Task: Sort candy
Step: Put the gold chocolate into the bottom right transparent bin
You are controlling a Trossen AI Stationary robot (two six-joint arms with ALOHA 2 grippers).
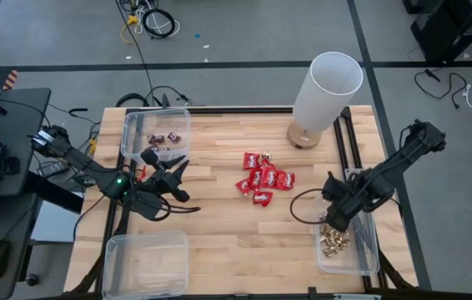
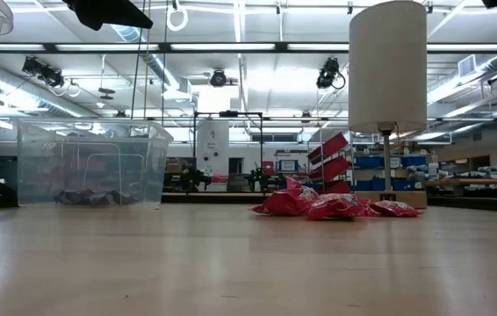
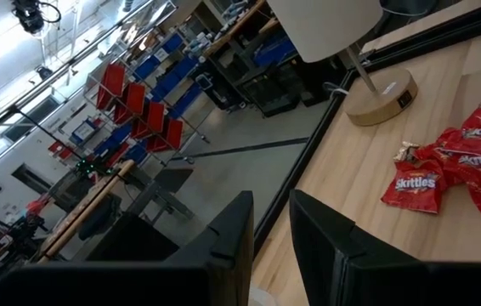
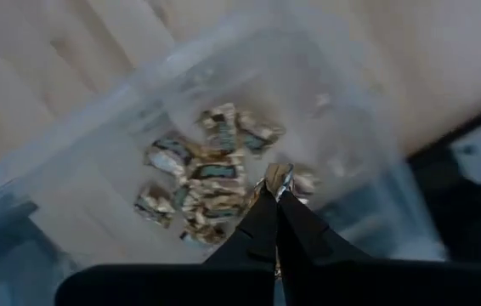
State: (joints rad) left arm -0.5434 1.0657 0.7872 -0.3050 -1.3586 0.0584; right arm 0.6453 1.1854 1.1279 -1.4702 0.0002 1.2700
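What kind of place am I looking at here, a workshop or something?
Probably a robotics lab in a large industrial hall: a light wooden worktable in a black frame, shelving with red and blue storage bins behind it, and exposed ceiling lights and pipes overhead.

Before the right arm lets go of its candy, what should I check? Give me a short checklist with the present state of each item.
1. Right gripper shut on a gold candy: ok.
2. Gripper above the right bin: ok.
3. Bin holds only gold pieces: ok.
4. Left gripper far from the right bin: ok.
5. Red packets left on the table to sort: not ok.
6. Lamp clear of the right arm: ok.
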